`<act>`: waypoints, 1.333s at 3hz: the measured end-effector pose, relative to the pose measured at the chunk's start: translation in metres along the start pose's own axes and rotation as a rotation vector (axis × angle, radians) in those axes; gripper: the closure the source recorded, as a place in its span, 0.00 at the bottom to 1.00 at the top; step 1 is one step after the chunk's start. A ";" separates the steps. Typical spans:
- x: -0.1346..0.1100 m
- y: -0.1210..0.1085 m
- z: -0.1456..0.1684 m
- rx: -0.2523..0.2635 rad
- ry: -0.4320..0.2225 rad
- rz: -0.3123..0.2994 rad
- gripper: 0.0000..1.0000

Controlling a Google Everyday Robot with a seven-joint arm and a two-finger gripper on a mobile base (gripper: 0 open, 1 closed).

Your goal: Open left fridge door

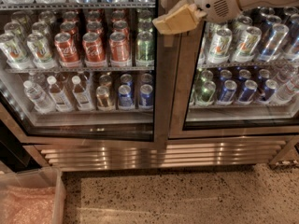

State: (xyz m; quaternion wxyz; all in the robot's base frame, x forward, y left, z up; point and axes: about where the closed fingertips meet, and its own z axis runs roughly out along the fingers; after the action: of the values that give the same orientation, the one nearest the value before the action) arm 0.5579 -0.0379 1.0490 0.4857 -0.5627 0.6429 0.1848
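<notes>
The left fridge door (161, 78) is a tall glass pane in a brushed steel frame. Red and green cans and clear water bottles show through it. My gripper (179, 18), tan at its tip on a white arm, reaches in from the upper right. It sits at the top of the steel upright where the left door's right edge meets the right door. It is against or just in front of that edge; I cannot tell whether it touches. The door's handle does not show.
The right glass door (243, 69) shows green-and-white and blue cans. A steel grille (154, 155) runs below both doors. A clear plastic bin (32, 199) with pink wrap stands on the speckled floor (187, 199) at the lower left.
</notes>
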 end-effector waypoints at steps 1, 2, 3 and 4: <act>-0.011 0.018 -0.007 0.020 -0.038 0.010 0.43; -0.011 0.022 -0.010 0.020 -0.038 0.010 0.40; -0.011 0.022 -0.009 0.020 -0.038 0.010 0.21; -0.011 0.022 -0.009 0.020 -0.038 0.010 0.01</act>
State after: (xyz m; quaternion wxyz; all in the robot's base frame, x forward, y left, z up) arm 0.5329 -0.0328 1.0557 0.5025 -0.5511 0.6380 0.1916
